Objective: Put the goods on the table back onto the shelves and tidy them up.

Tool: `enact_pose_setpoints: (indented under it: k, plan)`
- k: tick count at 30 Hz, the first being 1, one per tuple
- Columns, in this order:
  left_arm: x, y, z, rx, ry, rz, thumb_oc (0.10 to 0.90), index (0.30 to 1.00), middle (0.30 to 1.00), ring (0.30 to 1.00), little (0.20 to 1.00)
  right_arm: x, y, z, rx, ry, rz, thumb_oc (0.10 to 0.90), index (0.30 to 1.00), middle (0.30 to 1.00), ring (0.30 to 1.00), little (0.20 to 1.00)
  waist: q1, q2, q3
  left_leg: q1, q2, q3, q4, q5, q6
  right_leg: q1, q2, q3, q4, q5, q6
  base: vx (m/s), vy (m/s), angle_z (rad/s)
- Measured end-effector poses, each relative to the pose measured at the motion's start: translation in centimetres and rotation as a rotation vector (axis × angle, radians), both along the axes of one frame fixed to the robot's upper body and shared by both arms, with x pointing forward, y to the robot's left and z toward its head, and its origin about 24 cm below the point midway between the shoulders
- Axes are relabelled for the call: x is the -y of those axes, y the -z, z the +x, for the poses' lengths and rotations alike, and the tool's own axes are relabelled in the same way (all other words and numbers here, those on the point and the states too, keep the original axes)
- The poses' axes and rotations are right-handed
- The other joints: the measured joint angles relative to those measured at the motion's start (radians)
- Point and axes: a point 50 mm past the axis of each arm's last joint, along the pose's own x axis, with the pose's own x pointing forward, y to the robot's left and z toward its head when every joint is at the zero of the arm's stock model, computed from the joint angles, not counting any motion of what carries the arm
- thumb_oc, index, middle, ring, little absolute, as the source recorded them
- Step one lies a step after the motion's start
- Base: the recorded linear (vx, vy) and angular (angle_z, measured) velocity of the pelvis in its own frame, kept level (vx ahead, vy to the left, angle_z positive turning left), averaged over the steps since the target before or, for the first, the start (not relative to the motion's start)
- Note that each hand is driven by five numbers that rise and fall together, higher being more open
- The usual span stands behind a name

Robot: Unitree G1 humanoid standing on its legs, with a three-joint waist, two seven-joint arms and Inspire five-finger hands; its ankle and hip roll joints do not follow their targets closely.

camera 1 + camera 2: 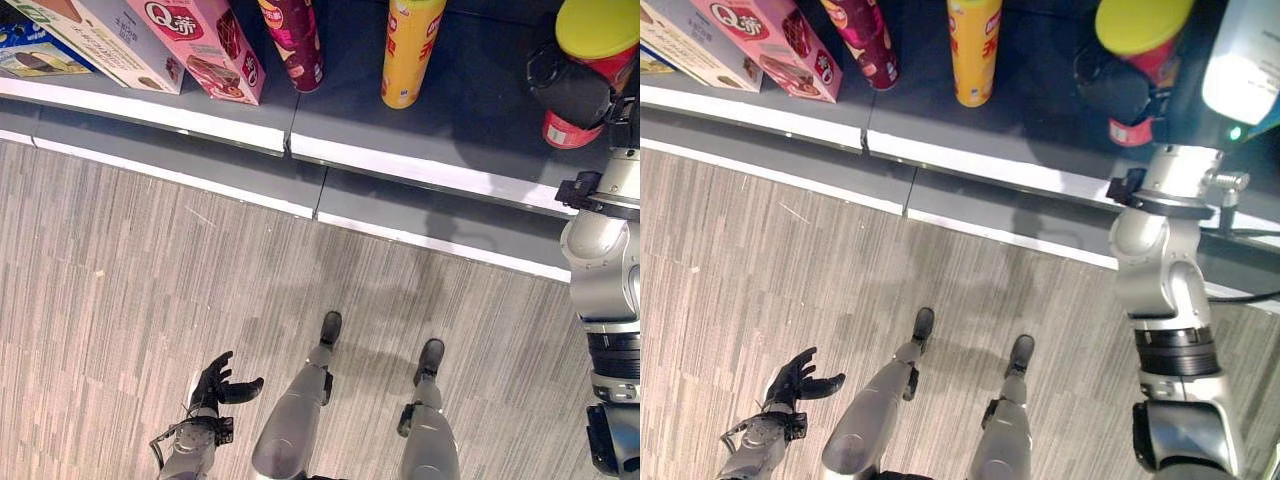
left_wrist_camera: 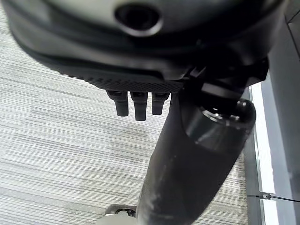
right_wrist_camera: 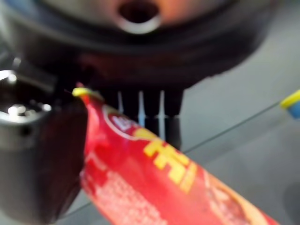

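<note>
Down at seven o'clock, over the grey plank floor [image 1: 120,290]: left hand [image 1: 218,385], fingers loosely spread, holding nothing, idle.

Further out, at two o'clock: right hand [image 1: 570,92] wrapped round a red can [image 1: 592,75] with a yellow lid [image 1: 598,27], fingers curled on its side, over the dark shelf [image 1: 470,110]. Looks held just above or barely on the shelf surface — contact not clear. Beyond, toward twelve o'clock: a yellow can [image 1: 410,50] and a maroon can [image 1: 292,40] standing upright, well apart from the red one; at ten to eleven o'clock, a pink box [image 1: 200,45] and a cream box [image 1: 105,35] leaning side by side.

Judged step: setting the red can down. Best done by keeping it upright, lowering until the base sits flat behind the white shelf edge [image 1: 420,165], in line with the other cans, then opening the fingers outward without tipping it.

Right wrist view: red label [image 3: 154,183] pressed close between thumb and fingers — grip confirmed there. Head views alone: the row of goods and the free gap beside the yellow can.
</note>
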Motion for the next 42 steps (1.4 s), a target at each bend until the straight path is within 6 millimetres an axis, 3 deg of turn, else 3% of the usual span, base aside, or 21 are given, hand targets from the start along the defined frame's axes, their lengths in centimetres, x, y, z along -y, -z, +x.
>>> enact_pose_setpoints:
  k: [15,32,35,42]
  plan:
    - [0.3,-0.4,0.6,0.027,0.011,-0.002,0.8,0.9,0.9,0.9,0.9,1.5,0.8,0.8,-0.053,0.069,0.03,0.4,0.3,0.3,0.3,0.3,0.004,0.003,0.003,-0.074,-0.002,-0.03,0.002,0.008,-0.006,-0.056,0.005,-0.033,0.0,-0.002,0.003,0.0,-0.01,0.05]
    - [1.0,-1.0,1.2,0.07,0.031,0.006,0.8,0.9,0.9,0.9,0.9,1.4,0.1,0.4,0.01,0.044,0.064,0.4,0.3,0.3,0.3,0.3,0.004,0.0,0.005,-0.117,-0.002,-0.05,0.002,0.017,-0.012,-0.088,0.009,-0.051,0.0,-0.004,0.005,0.0,-0.003,0.02]
    - [1.0,-1.1,1.3,0.076,0.024,0.013,0.8,0.9,0.9,0.9,0.9,1.6,-0.3,0.2,0.025,0.045,0.068,0.4,0.3,0.3,0.3,0.3,0.002,-0.008,0.009,-0.124,-0.002,-0.05,0.002,0.017,-0.012,-0.094,0.009,-0.052,0.0,-0.004,0.005,0.02,-0.069,0.01]
    - [0.9,-1.7,2.1,0.107,0.024,0.02,0.8,0.9,0.9,0.9,0.9,2.4,-1.1,-0.5,0.088,0.057,0.095,0.4,0.3,0.3,0.3,0.3,0.001,-0.057,0.037,-0.155,0.008,-0.061,0.002,0.022,-0.019,-0.119,0.021,-0.055,0.0,-0.004,0.005,0.01,-0.035,0.03]
